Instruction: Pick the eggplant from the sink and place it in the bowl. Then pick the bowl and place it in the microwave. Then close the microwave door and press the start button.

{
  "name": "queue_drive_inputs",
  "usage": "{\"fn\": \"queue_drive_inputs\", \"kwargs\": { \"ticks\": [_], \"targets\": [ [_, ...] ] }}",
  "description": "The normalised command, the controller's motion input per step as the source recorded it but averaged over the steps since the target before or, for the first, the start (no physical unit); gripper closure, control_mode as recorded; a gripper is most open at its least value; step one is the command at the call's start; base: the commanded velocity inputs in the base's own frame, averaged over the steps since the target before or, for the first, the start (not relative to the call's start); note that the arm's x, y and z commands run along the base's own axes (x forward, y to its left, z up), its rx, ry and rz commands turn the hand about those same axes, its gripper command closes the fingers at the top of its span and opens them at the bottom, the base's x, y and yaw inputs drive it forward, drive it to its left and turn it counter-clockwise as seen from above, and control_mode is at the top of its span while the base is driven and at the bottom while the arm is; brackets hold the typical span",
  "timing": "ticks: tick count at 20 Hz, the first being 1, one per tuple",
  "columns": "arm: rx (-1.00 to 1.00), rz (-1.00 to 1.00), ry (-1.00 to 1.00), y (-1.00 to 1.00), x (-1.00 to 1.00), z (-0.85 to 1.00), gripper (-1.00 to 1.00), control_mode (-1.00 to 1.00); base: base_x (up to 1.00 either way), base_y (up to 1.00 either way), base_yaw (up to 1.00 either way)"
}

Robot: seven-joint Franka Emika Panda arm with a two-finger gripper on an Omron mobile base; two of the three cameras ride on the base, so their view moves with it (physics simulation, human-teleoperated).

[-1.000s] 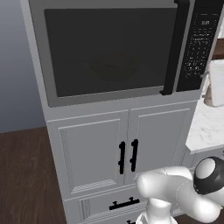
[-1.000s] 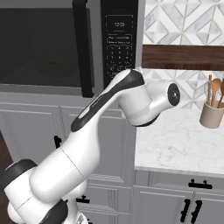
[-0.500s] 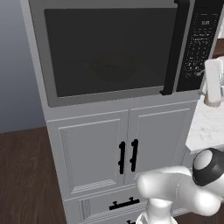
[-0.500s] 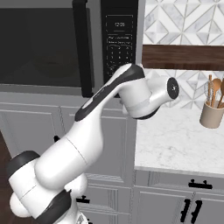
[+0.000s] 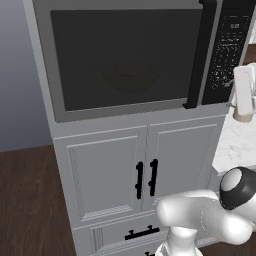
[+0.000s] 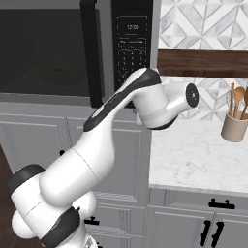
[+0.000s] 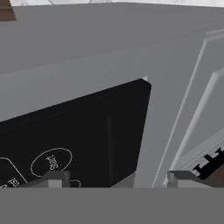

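The microwave stands with its door shut and the black bar handle beside the control panel. Through the tinted window the bowl shows dimly on the turntable; the eggplant is hidden and the sink is out of view. My gripper is open, empty, and close in front of the panel's lower corner. The round Start button lies just above my left fingertip. From the left base view, my white hand hangs at the panel's lower right.
A marble counter runs to the right of the microwave, with a tan utensil holder on it. Grey cabinet doors with black handles sit below the microwave. My own arm crosses in front of the panel.
My wrist has swung up and in toward the control panel, and the hand has come further into the left base view from the right edge. The microwave door has stayed shut.
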Motion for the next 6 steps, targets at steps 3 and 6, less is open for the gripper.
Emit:
{"fn": "queue_drive_inputs", "kwargs": {
  "ticks": [3,6],
  "targets": [
    [0.00,-0.02,-0.03,0.00,0.02,-0.20,-1.00,-1.00,0.00,0.00,0.00],
    [0.00,-0.03,-0.10,0.01,-0.53,-0.04,-1.00,-1.00,0.00,0.00,0.00]
  ]
}}
